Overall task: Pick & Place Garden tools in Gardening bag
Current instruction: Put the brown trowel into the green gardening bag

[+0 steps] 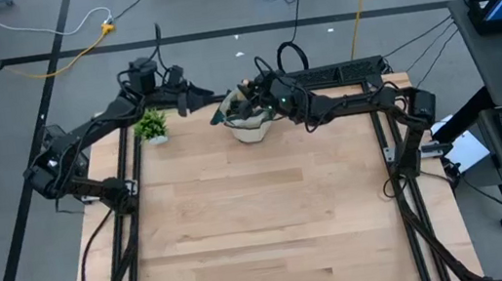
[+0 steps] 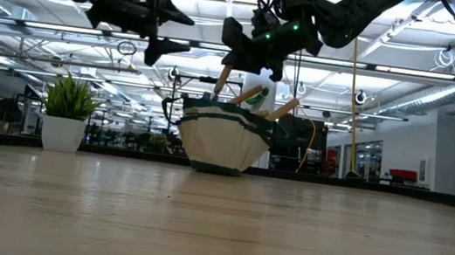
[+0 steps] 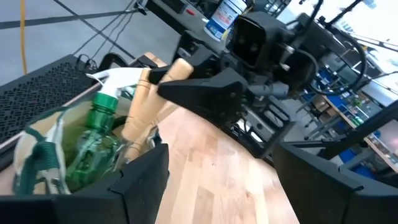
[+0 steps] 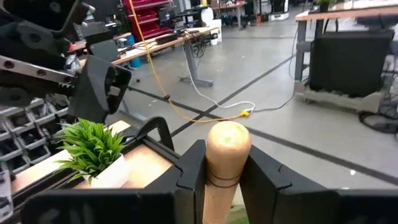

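Several wooden handles (image 3: 140, 112) and our green spray bottle (image 3: 93, 140) stick out of the gardening bag (image 1: 251, 129) at the table's far edge. Our right gripper (image 4: 222, 177) squeezes one wooden handle above the bag. Our left gripper (image 2: 170, 30) hangs beside it, fingers apart.

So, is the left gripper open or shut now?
Open. The left gripper hangs above the table beside the gardening bag, its fingers spread with nothing between them.

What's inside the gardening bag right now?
In the gardening bag: a green spray bottle and wooden tool handles, one gripped by the right gripper. Tool heads and anything lower are hidden by the bag's wall.
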Controlling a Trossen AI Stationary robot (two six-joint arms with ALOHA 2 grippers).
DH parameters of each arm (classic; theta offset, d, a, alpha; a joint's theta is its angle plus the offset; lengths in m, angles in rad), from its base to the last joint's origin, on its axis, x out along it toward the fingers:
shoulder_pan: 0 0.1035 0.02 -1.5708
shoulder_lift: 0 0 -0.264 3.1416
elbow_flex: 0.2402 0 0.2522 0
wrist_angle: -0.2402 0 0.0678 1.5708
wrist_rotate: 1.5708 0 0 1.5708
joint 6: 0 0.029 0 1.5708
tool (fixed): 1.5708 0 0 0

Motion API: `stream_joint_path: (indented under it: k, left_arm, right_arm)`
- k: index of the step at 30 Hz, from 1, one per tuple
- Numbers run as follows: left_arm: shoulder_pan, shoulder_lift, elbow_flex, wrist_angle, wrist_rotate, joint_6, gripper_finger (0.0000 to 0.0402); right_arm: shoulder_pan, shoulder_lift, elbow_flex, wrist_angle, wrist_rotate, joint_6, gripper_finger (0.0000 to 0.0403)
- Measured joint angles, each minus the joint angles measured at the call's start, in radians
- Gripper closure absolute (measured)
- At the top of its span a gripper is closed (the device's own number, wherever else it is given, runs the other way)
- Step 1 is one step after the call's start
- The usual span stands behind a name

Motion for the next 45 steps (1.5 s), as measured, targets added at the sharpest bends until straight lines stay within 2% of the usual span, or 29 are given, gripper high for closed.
stream_joint_path:
  k: [7, 16, 34, 45]
  left_arm:
    - [-0.038, 0.0, 0.0, 0.0, -0.036, -0.002, 0.0107]
    - [-0.07, 0.0, 0.0, 0.0, -0.098, -0.006, 0.0107]
    - [-0.109, 0.0, 0.0, 0.001, -0.106, -0.014, 0.0107]
    - [-0.109, 0.0, -0.001, 0.018, -0.112, -0.019, 0.0107]
  right_arm:
    - [-0.016, 0.0, 0.0, -0.043, -0.047, 0.091, 0.0338]
    - [-0.021, 0.0, 0.001, -0.087, -0.098, 0.091, 0.0338]
    - [-0.02, 0.0, 0.001, -0.128, -0.1, -0.001, 0.0316]
    - [-0.019, 0.0, 0.0, -0.103, -0.098, -0.104, 0.0273]
